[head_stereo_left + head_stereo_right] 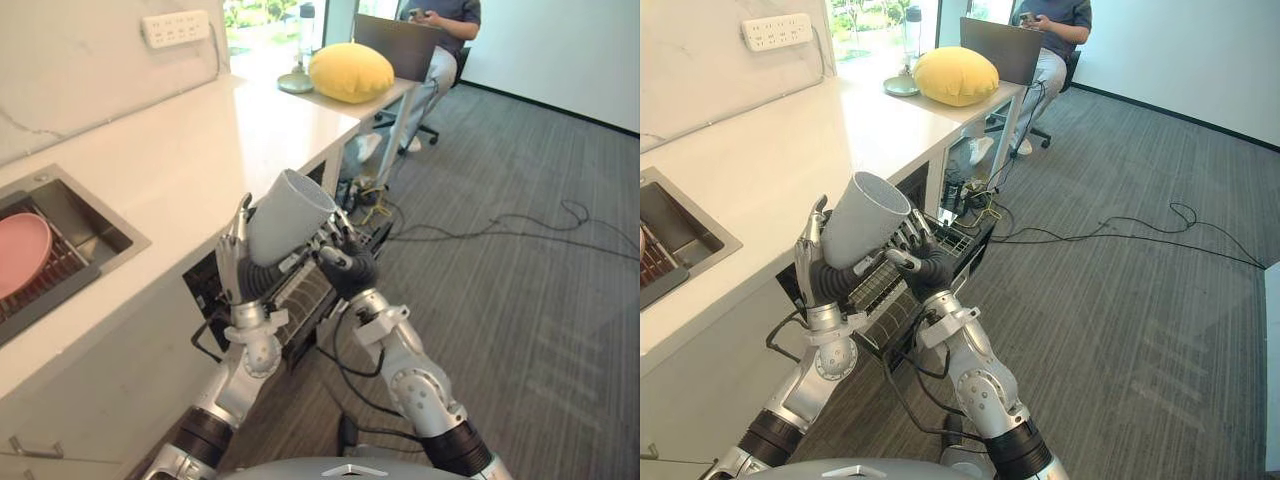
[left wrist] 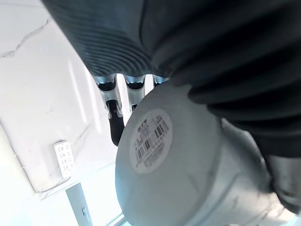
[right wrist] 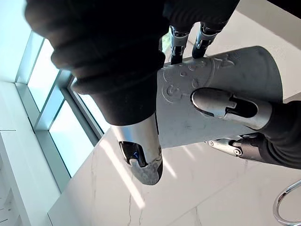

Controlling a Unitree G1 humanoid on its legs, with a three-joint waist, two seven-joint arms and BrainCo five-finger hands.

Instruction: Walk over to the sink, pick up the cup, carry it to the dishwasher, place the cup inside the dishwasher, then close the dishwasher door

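Observation:
A grey cup (image 1: 287,213) is held tilted, mouth up, between both hands over the open dishwasher (image 1: 303,292) under the counter. My left hand (image 1: 232,262) stands along the cup's left side with fingers upright and its thumb across the cup wall (image 3: 235,70). My right hand (image 1: 348,268) curls against the cup's lower right side. In the left wrist view the cup's base (image 2: 155,141) with a barcode label sits against the left fingers (image 2: 113,120). The dishwasher's wire rack (image 1: 880,285) shows just below the hands.
A sink (image 1: 95,225) set in the white counter (image 1: 200,150) on my left holds a pink plate (image 1: 20,252). Farther along lie a yellow cushion (image 1: 350,72) and a laptop; a seated person (image 1: 440,40) is there. Cables (image 1: 500,225) cross the grey carpet.

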